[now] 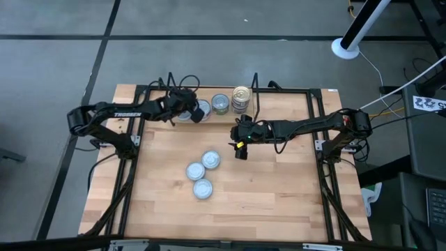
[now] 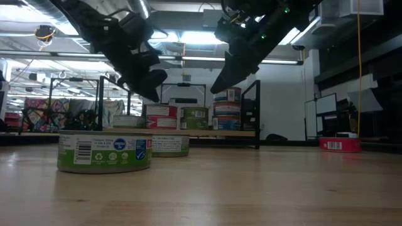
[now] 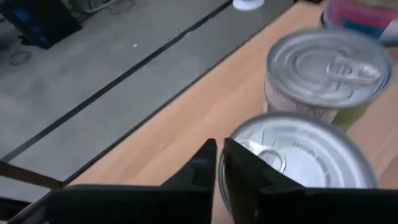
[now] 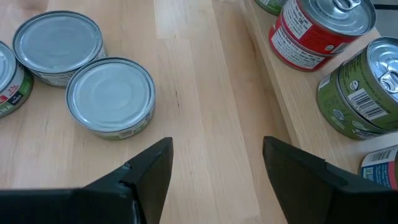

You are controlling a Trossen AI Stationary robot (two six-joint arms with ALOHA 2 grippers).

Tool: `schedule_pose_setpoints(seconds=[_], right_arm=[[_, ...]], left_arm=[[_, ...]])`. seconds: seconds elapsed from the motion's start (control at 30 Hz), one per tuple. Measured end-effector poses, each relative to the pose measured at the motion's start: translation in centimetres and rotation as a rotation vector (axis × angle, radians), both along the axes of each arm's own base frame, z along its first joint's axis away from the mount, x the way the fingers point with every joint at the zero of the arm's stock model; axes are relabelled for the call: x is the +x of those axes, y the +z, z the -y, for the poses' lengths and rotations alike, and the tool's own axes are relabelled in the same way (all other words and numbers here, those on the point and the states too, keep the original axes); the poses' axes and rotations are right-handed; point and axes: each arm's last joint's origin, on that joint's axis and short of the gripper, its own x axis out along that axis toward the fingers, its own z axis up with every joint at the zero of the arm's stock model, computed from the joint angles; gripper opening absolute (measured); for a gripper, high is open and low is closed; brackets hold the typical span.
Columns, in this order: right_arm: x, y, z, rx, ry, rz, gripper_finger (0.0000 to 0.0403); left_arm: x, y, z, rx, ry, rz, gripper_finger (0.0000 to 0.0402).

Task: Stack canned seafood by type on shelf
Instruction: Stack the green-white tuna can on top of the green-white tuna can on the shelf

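Arms outstretched above tins [image 1: 203, 173] (left end effector [image 1: 197, 111] at shelf [image 1: 216, 118])

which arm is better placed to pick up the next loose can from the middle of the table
Right, probably. The right gripper hangs open just beside the three loose cans, while the left gripper sits nearly shut over the shelf cans.

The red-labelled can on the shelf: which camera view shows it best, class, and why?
The right wrist view: the red-labelled can shows close, with its label and lid. The low view shows it small and distant, behind the nearer cans. From the high view its label colour cannot be told, and the left wrist view shows no red label.
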Motion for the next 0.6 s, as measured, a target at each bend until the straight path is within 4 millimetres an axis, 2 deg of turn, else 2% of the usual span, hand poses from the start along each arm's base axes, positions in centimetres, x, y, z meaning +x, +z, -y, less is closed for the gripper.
schedule_pose_setpoints(seconds=[0.13, 0.33, 0.47, 0.6], right_arm=[[0.0, 0.0, 0.0, 0.0, 0.0, -0.003, 0.025], [-0.4, 0.4, 0.0, 0.0, 0.0, -0.007, 0.025], [-0.6, 0.4, 0.0, 0.001, 0.002, -0.027, 0.025], [-0.7, 0.4, 0.0, 0.002, 0.003, -0.033, 0.025]], left_arm=[[0.2, 1.1, 0.0, 0.021, -0.002, 0.04, 0.007], [0.8, 4.5, 0.8, 0.073, -0.041, 0.144, 0.0124], [1.2, 6.8, 2.5, 0.078, -0.134, 0.231, 0.0135], [1.7, 7.7, 5.0, 0.009, -0.262, 0.301, 0.0136]])
